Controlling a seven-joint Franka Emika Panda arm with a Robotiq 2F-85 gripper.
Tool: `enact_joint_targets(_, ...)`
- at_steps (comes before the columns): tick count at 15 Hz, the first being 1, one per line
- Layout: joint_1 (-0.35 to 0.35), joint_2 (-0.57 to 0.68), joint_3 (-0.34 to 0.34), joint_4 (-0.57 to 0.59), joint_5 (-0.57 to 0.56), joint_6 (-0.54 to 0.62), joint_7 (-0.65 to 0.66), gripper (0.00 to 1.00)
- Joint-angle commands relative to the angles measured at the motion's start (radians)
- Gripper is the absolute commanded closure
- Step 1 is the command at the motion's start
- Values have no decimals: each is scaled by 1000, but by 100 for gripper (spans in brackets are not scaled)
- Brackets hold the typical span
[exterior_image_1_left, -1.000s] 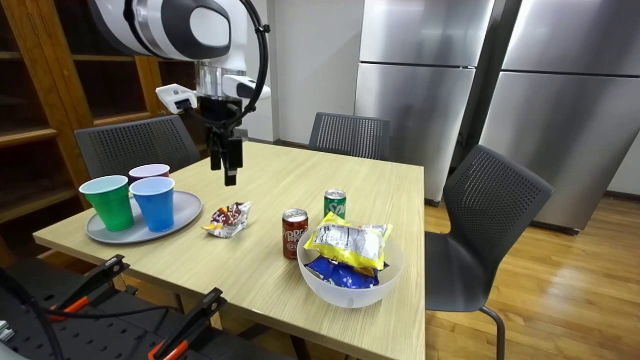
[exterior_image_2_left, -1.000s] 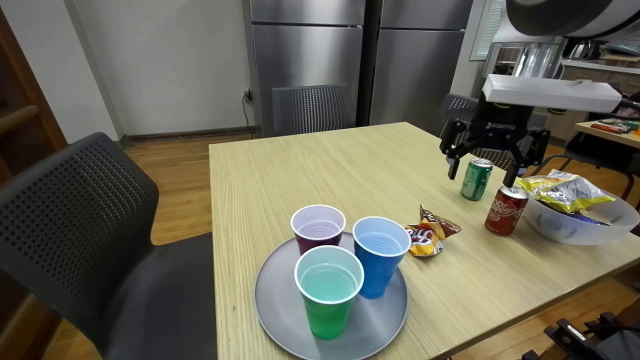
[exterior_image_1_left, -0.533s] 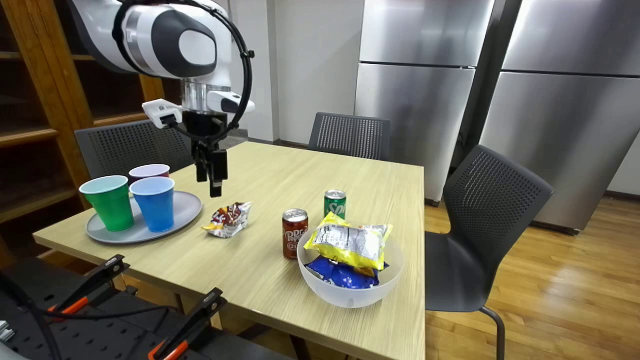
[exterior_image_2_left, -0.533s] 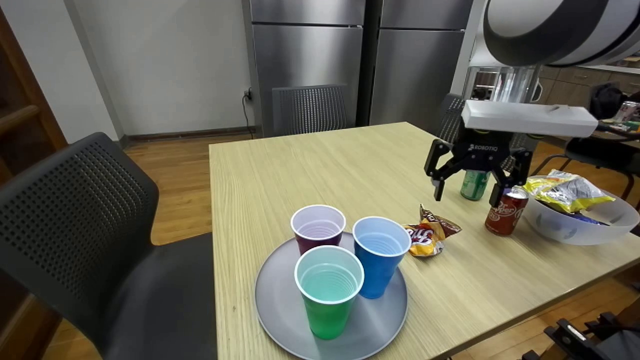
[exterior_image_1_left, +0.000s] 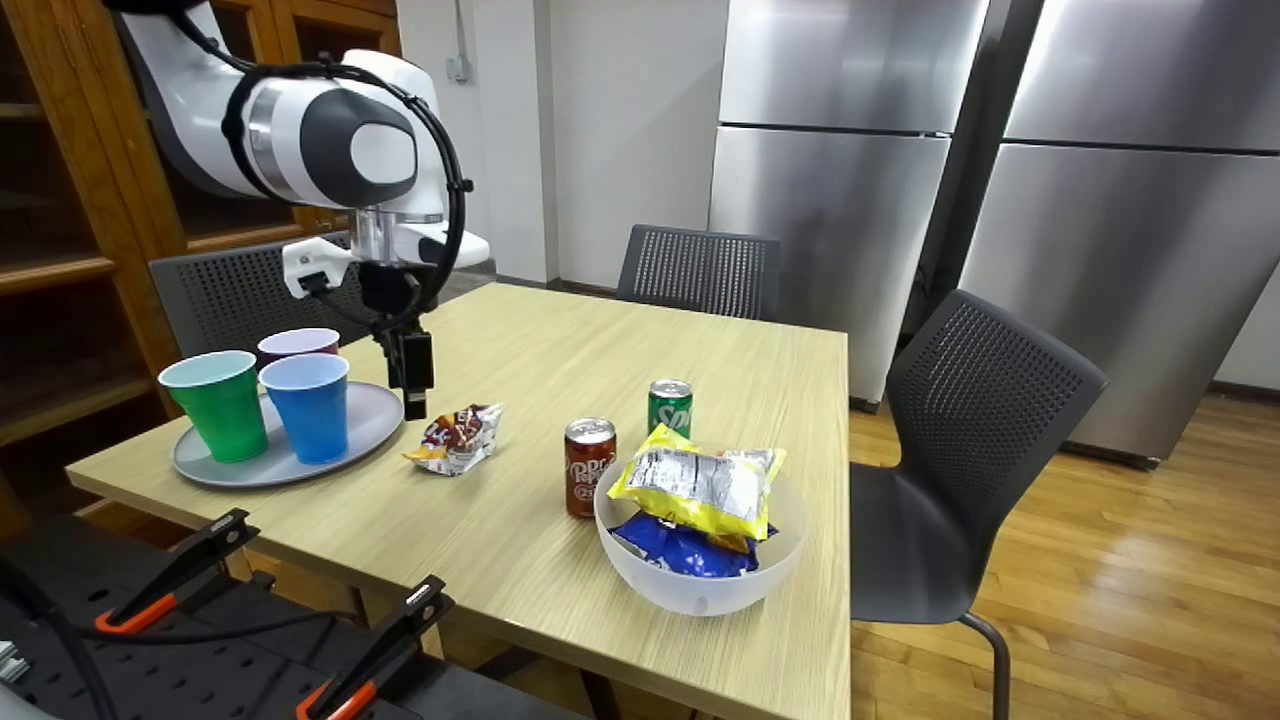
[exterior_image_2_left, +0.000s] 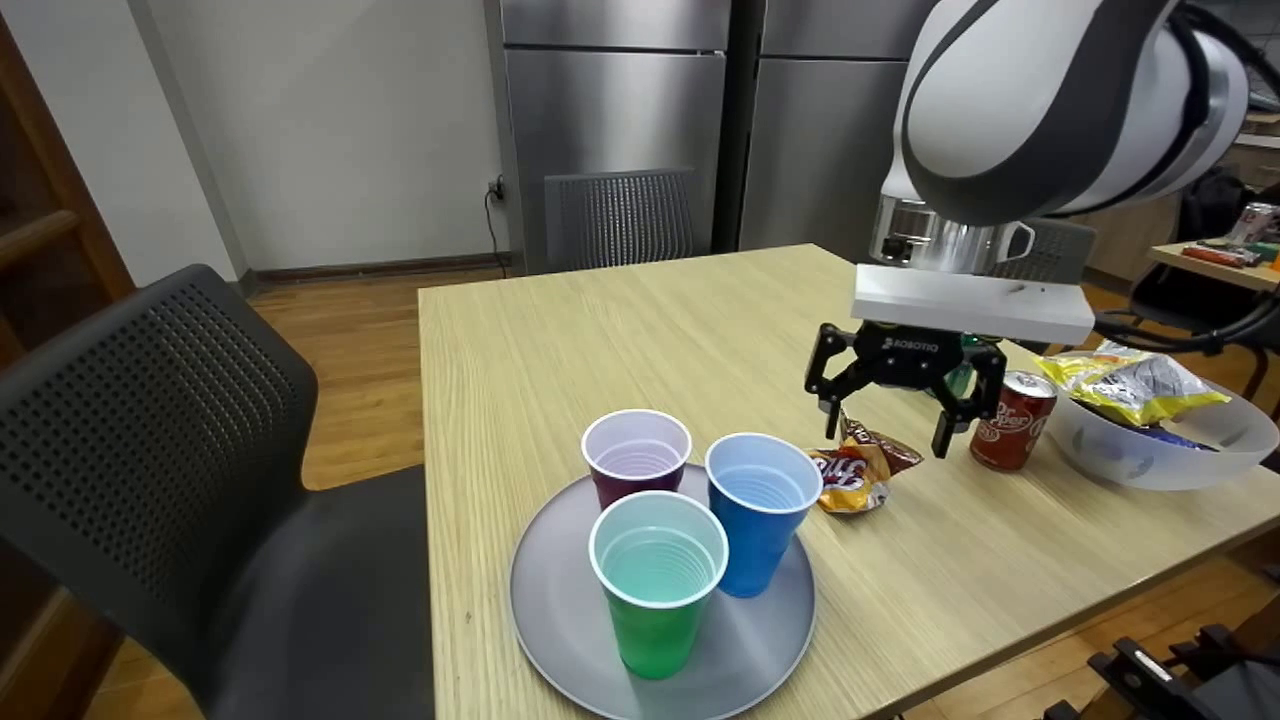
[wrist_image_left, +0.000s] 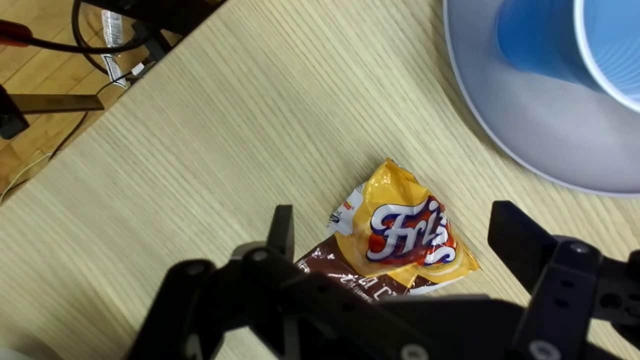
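Observation:
A crumpled snack packet (wrist_image_left: 410, 235), yellow and brown with a "Frit..." label, lies on the table. My gripper (wrist_image_left: 392, 225) stands open above it, jaws wide apart, with bare table showing between each finger and the packet. The gripper's dark body hides the packet's lower edge in the wrist view. Seen in an exterior view, the gripper (exterior_image_2_left: 886, 436) hangs over the packet (exterior_image_2_left: 865, 470) with nothing held. Close by, a grey plate (exterior_image_2_left: 560, 600) carries a blue cup (exterior_image_2_left: 755, 540), a green cup (exterior_image_2_left: 655, 630) and a purple cup (exterior_image_2_left: 625, 482).
A Dr Pepper can (exterior_image_1_left: 590, 470) and a green Sprite can (exterior_image_1_left: 669, 405) stand near a frosted bowl (exterior_image_1_left: 690, 595) of yellow and blue snack bags. Chairs (exterior_image_1_left: 980, 430) surround the table (exterior_image_1_left: 560, 350). Black-and-orange clamps (exterior_image_1_left: 390, 640) sit by the near edge.
My gripper has come down and across toward the snack packet and the plate, moving leftward in both exterior views. Its jaws have stayed open, and the objects on the table have not moved.

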Motion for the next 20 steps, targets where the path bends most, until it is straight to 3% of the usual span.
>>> enact_joint_targets(1, 35, 83, -22, 70, -5, 26, 82, 0)
enact_joint_targets(18, 71, 269, -66, 273, 22, -2, 146, 1)
enact_joint_targets(19, 71, 273, -68, 277, 22, -1, 145, 25)
enact_joint_targets(20, 72, 276, -69, 281, 22, -1, 145, 25)
